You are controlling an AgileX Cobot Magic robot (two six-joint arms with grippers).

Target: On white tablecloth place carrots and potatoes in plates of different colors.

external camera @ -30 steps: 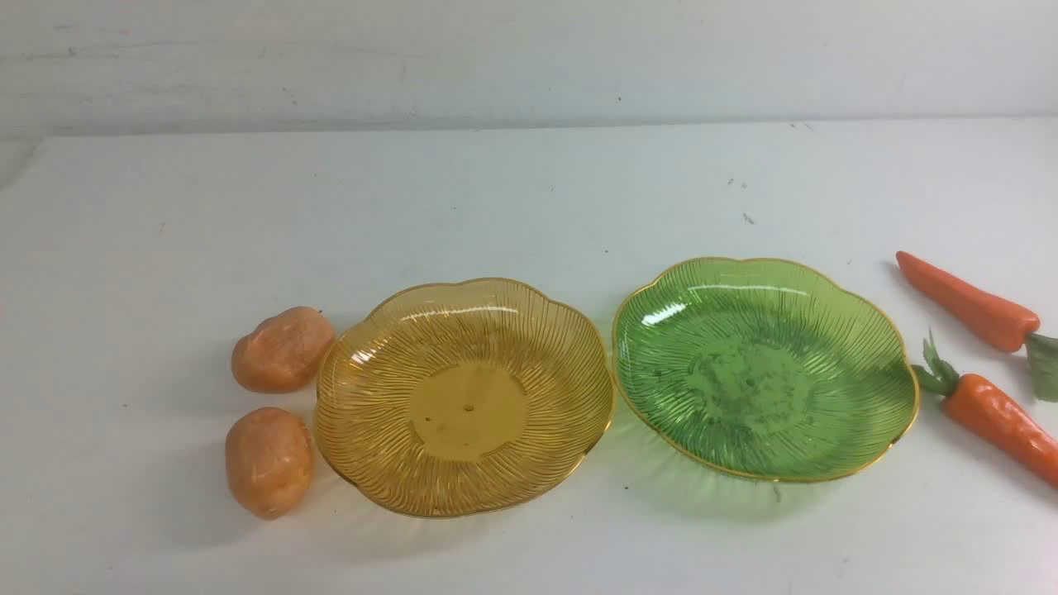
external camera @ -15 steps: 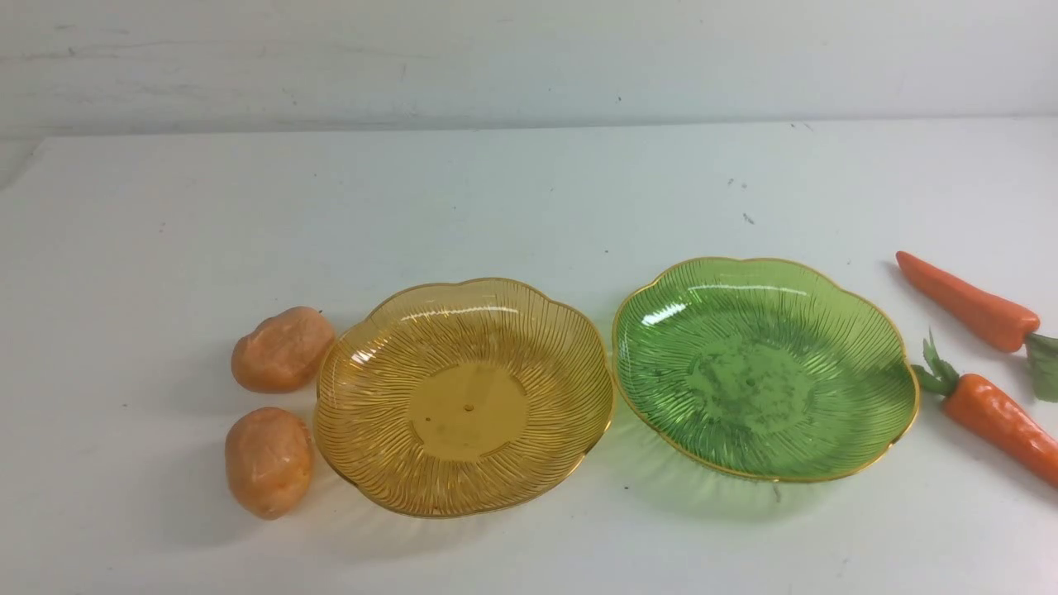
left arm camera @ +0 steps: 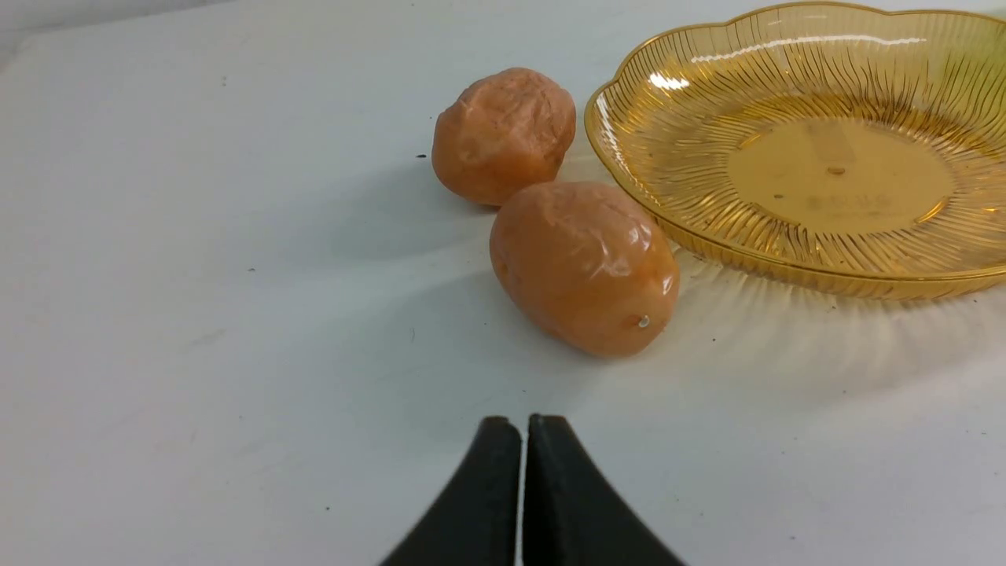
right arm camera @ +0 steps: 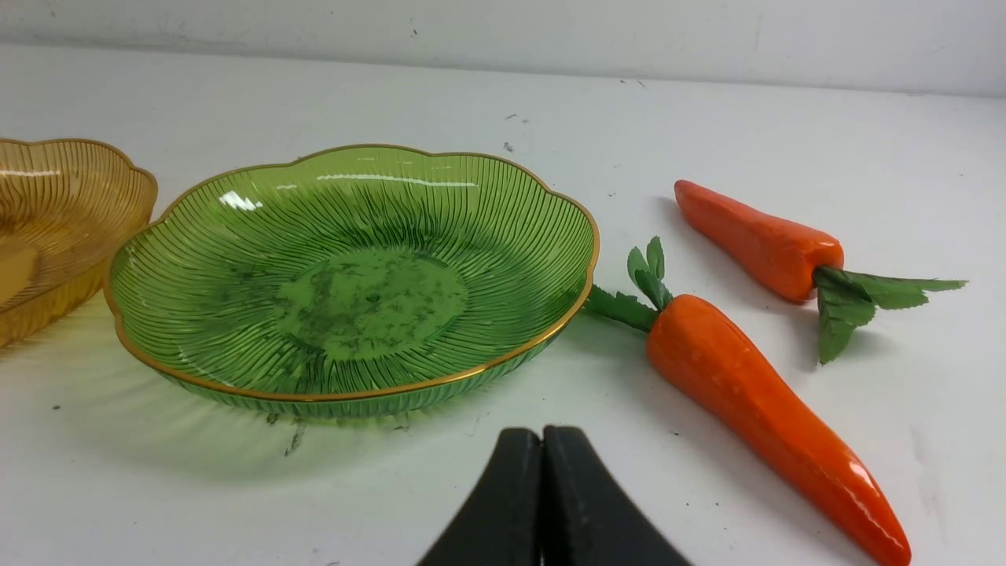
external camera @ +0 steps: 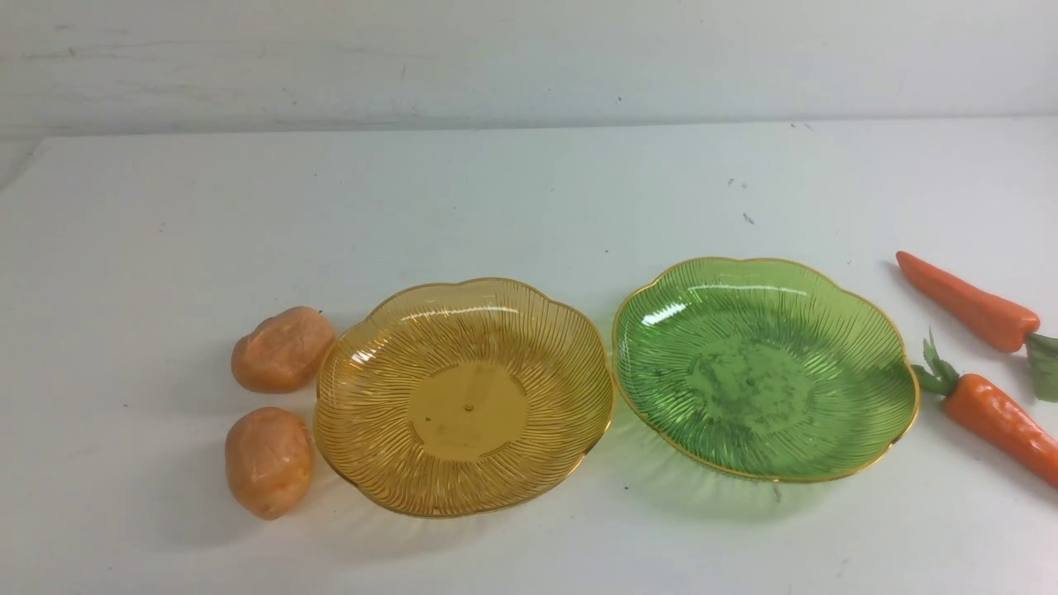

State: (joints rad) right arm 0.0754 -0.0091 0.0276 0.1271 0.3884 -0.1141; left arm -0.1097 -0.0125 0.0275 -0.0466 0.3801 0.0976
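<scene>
The left claw [left arm camera: 524,424] and the right claw [right arm camera: 542,436] are both pressed together, pinching nothing, over the white tablecloth [external camera: 529,190]. Toward its near edge a yellow plate [external camera: 372,430] and a green plate [external camera: 661,388] sit side by side, rims nearly touching. Two potatoes [external camera: 283,349] lie just left of the yellow plate. Two carrots [external camera: 967,302] lie by the right edge.

The left tool [left arm camera: 524,428] hung over the white tablecloth [left arm camera: 196,299] covering the tabletop, its two black fingers pressed flat together. Ahead of it lay the nearer potato [left arm camera: 585,267], lumpy and shiny. The farther potato [left arm camera: 503,134] lay right behind, and the two did not touch. The amber plate [left arm camera: 629,157], ribbed and gold-rimmed, sat just beside both potatoes.
</scene>
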